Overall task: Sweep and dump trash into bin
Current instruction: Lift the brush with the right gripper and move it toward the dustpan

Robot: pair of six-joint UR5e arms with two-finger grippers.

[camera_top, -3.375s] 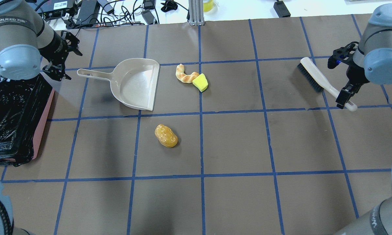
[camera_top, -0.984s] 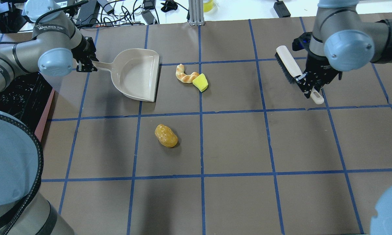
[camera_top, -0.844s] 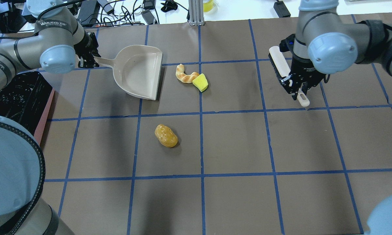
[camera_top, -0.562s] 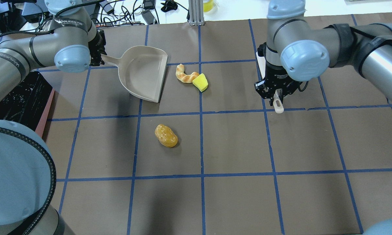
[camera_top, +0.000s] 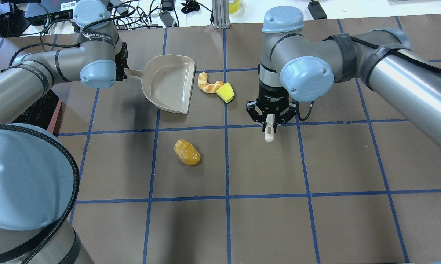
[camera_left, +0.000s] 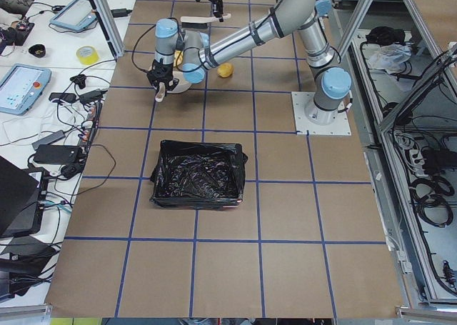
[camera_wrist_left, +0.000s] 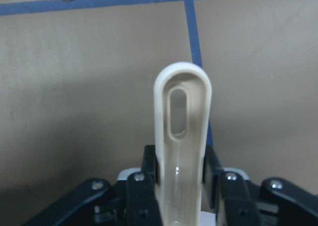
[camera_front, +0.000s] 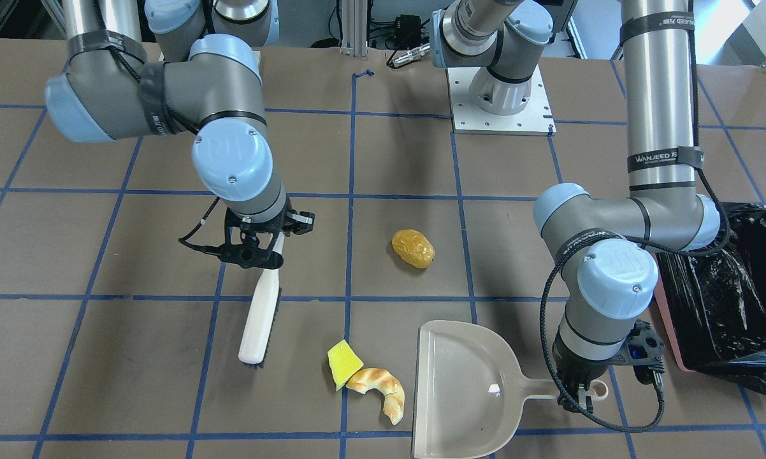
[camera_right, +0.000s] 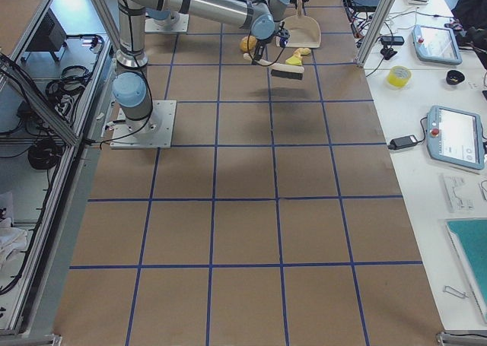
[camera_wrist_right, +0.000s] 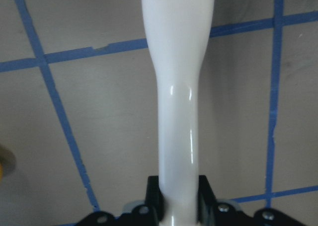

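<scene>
Beige plastic dustpan (camera_top: 169,86) is clamped by its handle in the left gripper (camera_wrist_left: 181,169). The right gripper (camera_wrist_right: 179,186) grips the handle of the white dark-bristled hand brush (camera_front: 260,319). On the brown gridded worktop (camera_top: 345,161), the curved tan croissant (camera_top: 208,85) touches the yellow wedge (camera_top: 225,92) just beside the dustpan's open edge. The glossy orange oval lump (camera_top: 186,152) lies apart. The pink-sided, black-lined bin (camera_front: 708,306) stands beside the left arm.

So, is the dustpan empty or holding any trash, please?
Empty. The dustpan is bare inside; the croissant, wedge and lump all lie outside it.
</scene>
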